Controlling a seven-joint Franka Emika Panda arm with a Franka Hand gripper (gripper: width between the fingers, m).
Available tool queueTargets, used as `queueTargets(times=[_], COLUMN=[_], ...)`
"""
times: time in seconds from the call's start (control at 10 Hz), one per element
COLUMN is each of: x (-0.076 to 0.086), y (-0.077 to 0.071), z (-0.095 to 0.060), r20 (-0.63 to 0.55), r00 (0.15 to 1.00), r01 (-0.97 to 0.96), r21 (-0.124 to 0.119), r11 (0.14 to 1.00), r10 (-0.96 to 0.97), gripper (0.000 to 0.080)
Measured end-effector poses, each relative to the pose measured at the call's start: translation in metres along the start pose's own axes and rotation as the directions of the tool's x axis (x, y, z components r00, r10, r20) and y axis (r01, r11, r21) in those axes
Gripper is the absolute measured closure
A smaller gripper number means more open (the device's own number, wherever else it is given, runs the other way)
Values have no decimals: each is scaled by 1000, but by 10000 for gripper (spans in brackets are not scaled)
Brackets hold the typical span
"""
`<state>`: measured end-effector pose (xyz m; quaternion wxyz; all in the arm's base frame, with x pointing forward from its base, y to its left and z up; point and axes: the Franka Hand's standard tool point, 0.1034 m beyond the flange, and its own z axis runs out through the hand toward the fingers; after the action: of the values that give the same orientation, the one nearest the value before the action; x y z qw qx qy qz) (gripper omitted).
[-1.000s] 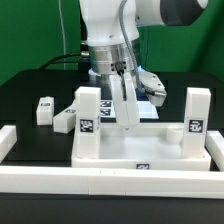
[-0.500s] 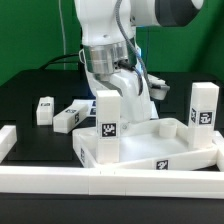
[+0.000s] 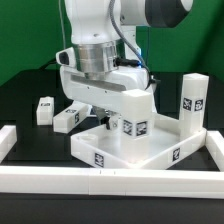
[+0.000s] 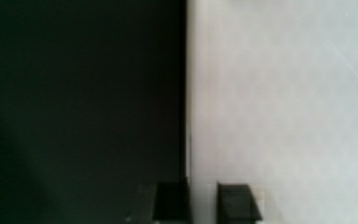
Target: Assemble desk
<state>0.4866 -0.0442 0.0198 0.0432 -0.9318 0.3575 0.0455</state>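
Note:
The white desk tabletop (image 3: 108, 158) lies on the black table, turned at an angle, with two white legs standing upright in it: one at the near middle (image 3: 131, 118) and one at the exterior view's right (image 3: 190, 98). My gripper (image 3: 108, 112) reaches down just left of the middle leg in the exterior view, and its fingertips are visible there. In the wrist view my gripper (image 4: 201, 200) has one dark finger (image 4: 167, 202) on each side of the thin edge of a white wall (image 4: 282, 100) of the tabletop, shut on it. Two loose legs (image 3: 43, 110) (image 3: 66, 118) lie at the exterior view's left.
A long white border rail (image 3: 110, 182) runs along the front, with its corner pieces at the left (image 3: 8, 140) and right (image 3: 214, 150). A green backdrop stands behind the table. Cables hang beside the arm.
The tabletop has been turned with my gripper on it. The front leg has swung from the exterior view's left toward the middle, and the right leg has moved back. My wrist has rotated along.

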Motion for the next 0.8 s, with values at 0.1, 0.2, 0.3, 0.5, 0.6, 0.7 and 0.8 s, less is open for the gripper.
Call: queueTargets(times=[0.1, 0.2, 0.3, 0.5, 0.6, 0.7, 0.8], x=[0, 1, 1, 2, 2, 3, 3], y=[1, 1, 2, 4, 4, 5, 5], z=[0, 0, 0, 0, 0, 0, 1], r20=[-1, -1, -1, 1, 2, 2, 4], r00=[999, 992, 983, 952, 941, 915, 904], r01=[42, 124, 183, 305, 339, 403, 428], r21=[-3, -4, -4, -11, -13, -14, -16], r11=[999, 992, 983, 952, 941, 915, 904], r10=[-42, -124, -183, -305, -339, -403, -428], gripper=[737, 737, 737, 737, 737, 737, 737])
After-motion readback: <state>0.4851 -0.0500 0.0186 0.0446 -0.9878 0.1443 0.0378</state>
